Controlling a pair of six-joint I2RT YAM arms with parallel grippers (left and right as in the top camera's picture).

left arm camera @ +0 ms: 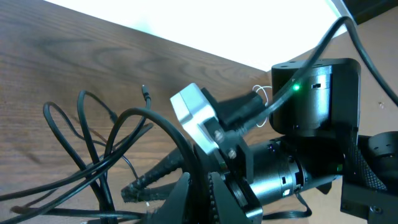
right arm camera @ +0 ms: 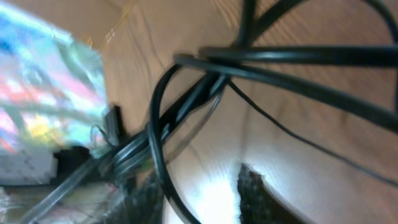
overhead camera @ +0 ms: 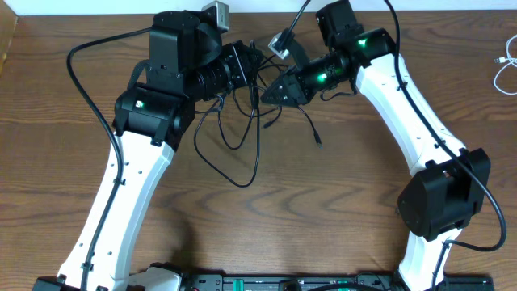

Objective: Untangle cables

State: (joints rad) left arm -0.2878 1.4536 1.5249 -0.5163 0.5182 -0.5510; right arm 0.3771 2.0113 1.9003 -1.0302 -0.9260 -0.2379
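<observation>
The black cables (overhead camera: 240,133) hang in loose loops from my left gripper above the wood table, between the two arms at the top centre. My left gripper (overhead camera: 249,73) points right over the top of the tangle. Its jaws (left arm camera: 208,196) are shut, and a black cable (left arm camera: 74,211) runs into them from the left. My right gripper (overhead camera: 266,94) points left into the tangle, close to the left gripper. In the right wrist view its blurred fingers (right arm camera: 255,193) stand apart, with one black cable (right arm camera: 163,168) running between them beside the left finger. More cables (right arm camera: 286,56) cross above.
A white cable (overhead camera: 502,69) lies apart at the table's far right edge. The right arm's wrist and its silver camera (left arm camera: 196,115) sit directly in front of the left gripper. Thick black arm wires (overhead camera: 89,97) arc over the table's left side.
</observation>
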